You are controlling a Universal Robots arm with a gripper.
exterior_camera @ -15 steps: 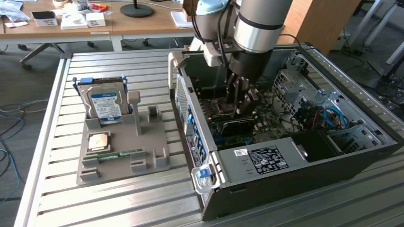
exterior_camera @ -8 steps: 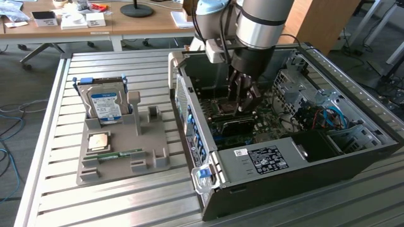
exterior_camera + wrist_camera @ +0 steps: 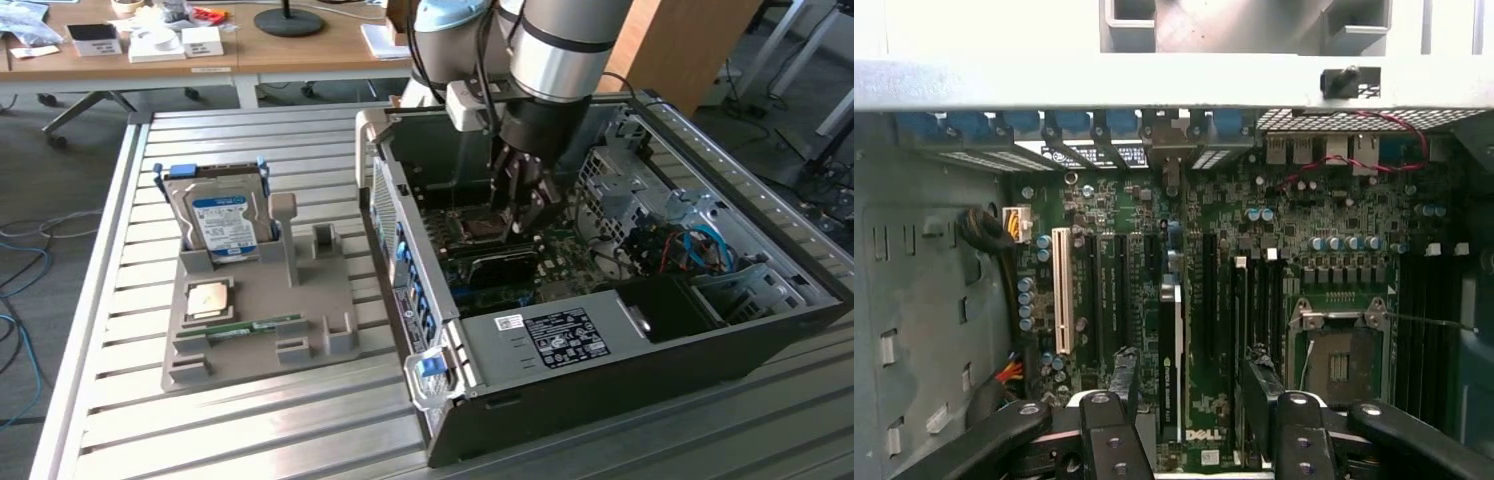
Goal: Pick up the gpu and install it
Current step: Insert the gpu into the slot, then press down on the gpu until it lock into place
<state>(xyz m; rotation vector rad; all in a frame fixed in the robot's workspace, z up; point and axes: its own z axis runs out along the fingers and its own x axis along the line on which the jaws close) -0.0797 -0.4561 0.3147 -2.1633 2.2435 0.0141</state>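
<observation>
One thin, stiff card (image 3: 1170, 365) stands in its slot between my released hand (image 3: 1189, 400); fragile, I judge, best held by its edges.

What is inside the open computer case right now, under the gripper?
Inside the computer case the gpu stands edge-on in a motherboard slot, between the open gripper fingers. An empty processor socket sits beside it. The arm covers part of the board in the exterior view.
</observation>
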